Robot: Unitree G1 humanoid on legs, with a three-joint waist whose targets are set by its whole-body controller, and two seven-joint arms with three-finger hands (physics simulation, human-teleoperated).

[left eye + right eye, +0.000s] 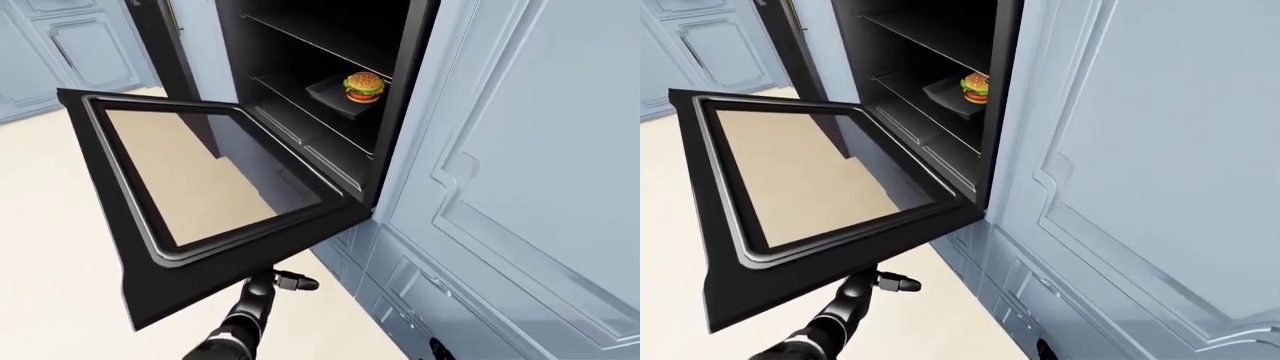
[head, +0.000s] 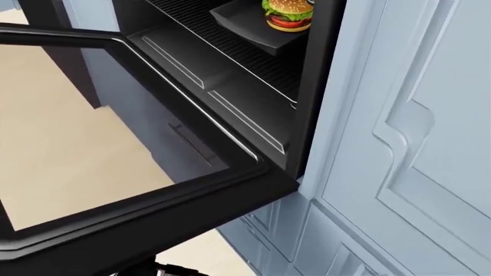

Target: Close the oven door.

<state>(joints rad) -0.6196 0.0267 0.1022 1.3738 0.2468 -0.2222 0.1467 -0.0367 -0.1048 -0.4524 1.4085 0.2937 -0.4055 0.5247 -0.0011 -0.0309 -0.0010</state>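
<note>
**Ana:** Oven door (image 1: 200, 202) first: where does it sit?

**Ben:** It hangs wide open, dropped down to about level, and juts out toward the left of the left-eye view. Its glass pane shows the pale floor (image 1: 40, 247) through it. The hinge edge meets the black oven (image 1: 330, 45) at the lower right of the cavity.

**Ana:** Anything inside?

**Ben:** A burger (image 1: 363, 86) sits on a dark tray (image 1: 335, 97) on the lower rack, toward the right wall of the cavity. An upper rack is above it.

**Ana:** And the hand?

**Ben:** One dark arm comes up from the bottom edge, and its hand (image 1: 275, 283) is just under the near edge of the door. By where it enters, I take it for the left hand. One finger (image 1: 297, 283) sticks out to the right; the others are hidden behind the door's rim, so I cannot tell how far they are spread or whether they grasp anything. Whether the hand touches the door's underside is also unclear.

**Ana:** The other hand?

**Ben:** Only its dark fingertips show, at the bottom edge, right of centre, in both eye views.

**Ana:** Surroundings?

**Ben:** Pale blue panelled cabinets (image 1: 520, 187) fill the right side, with more far off at upper left.
</note>
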